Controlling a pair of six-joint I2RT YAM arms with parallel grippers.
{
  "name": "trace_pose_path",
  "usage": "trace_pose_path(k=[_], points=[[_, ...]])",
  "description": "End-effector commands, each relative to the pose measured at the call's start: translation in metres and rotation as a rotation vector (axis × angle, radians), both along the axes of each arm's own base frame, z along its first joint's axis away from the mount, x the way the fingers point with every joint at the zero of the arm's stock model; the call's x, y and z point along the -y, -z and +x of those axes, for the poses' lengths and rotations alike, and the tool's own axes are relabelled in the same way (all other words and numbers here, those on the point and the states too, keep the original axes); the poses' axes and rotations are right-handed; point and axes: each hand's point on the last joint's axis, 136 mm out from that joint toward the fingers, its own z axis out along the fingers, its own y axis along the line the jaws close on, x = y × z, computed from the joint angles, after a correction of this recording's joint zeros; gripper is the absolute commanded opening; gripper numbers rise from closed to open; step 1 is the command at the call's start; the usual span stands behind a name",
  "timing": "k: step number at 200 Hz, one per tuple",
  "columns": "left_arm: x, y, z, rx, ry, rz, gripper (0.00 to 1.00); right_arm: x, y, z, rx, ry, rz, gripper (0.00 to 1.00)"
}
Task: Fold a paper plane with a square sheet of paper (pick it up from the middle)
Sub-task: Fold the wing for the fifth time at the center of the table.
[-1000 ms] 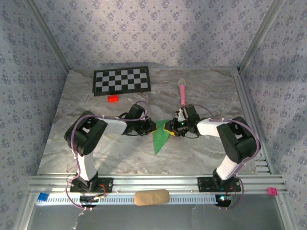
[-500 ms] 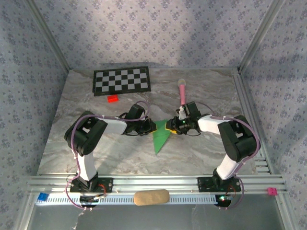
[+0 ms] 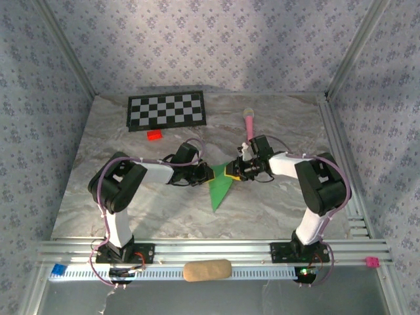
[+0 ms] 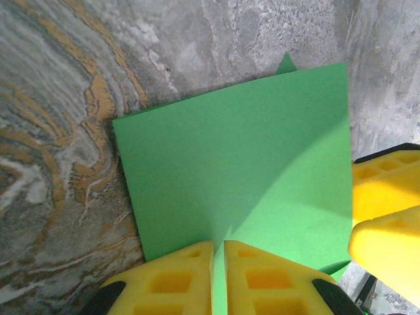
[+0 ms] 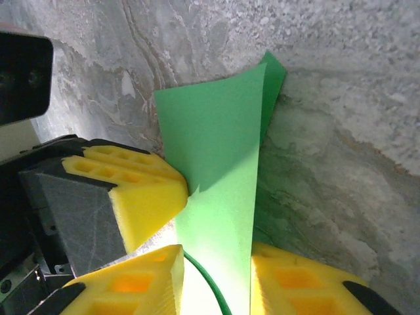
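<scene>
Green paper point(image 3: 218, 187) sits in the middle of the desk point(image 3: 164, 210), folded into a narrow triangle. Its long axis runs near-far, with the tip toward the arm bases and the wide end on the far side between both end effectors. Left end effector point(image 4: 218, 248) is all but closed, pads pinching the paper's edge; right end effector point(image 5: 214, 256) stands partly open with a raised flap running up between its fingers, can't tell if the pads touch it. Checkerboard point(image 3: 166, 110), small red block point(image 3: 155, 135) and pink toy point(image 3: 250, 125) lie further back, well apart from the paper.
</scene>
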Motion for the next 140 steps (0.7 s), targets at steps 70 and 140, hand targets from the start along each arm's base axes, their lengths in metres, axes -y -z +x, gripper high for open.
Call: trace_pose_path(k=[70, 140], points=[[-0.001, -0.034, -0.019, 0.002, 0.041, -0.049, 0.26, 0.010, -0.001, -0.006, -0.047, 0.075, -0.028, 0.09], [0.003, -0.046, -0.027, -0.005, 0.013, -0.075, 0.25, 0.019, -0.001, -0.013, -0.087, 0.374, -0.022, 0.08]])
